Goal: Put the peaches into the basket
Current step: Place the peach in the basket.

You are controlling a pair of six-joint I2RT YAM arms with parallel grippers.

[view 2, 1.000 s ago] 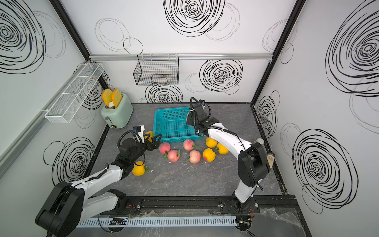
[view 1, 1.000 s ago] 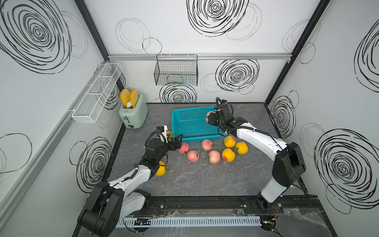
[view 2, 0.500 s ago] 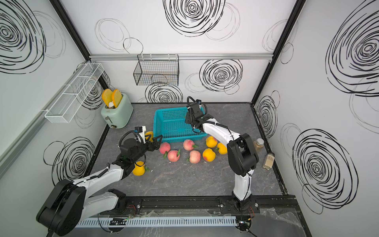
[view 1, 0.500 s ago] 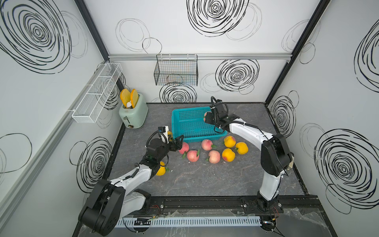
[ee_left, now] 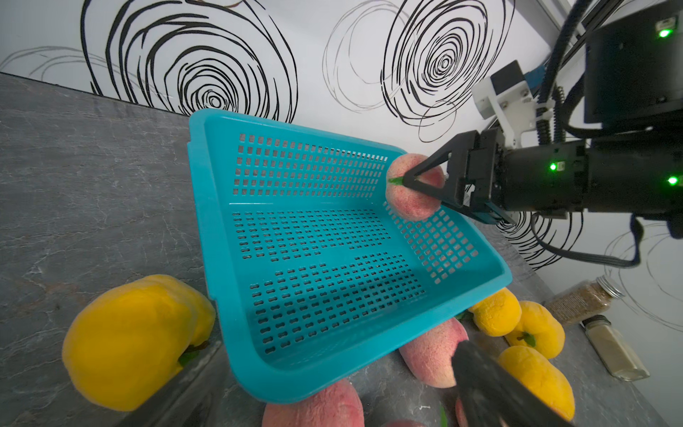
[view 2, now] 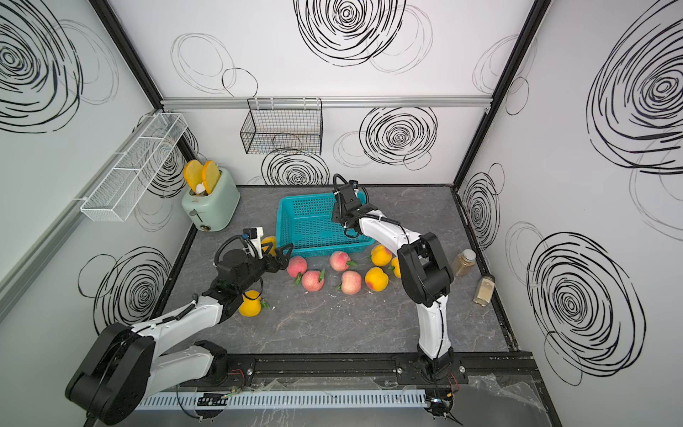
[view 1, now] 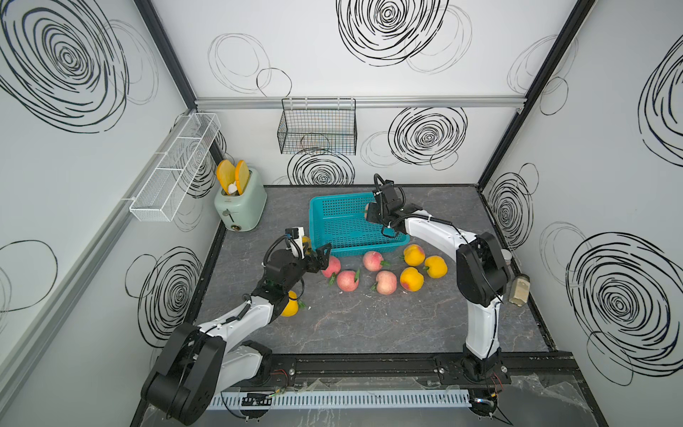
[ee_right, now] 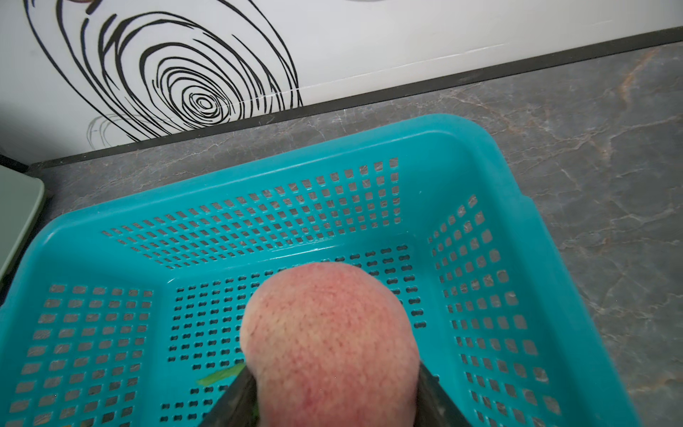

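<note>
Right gripper (ee_left: 417, 188) clamped on pink peach (ee_right: 329, 344), held over basket (view 1: 318, 222) interior near its right wall, centre of both top views. Left gripper (view 1: 320, 256) jaws wide, holding nothing, just beside basket's lower-left corner. Other peaches (view 1: 347, 281) lie on grey tabletop (view 1: 369, 325), below basket in frame.
</note>
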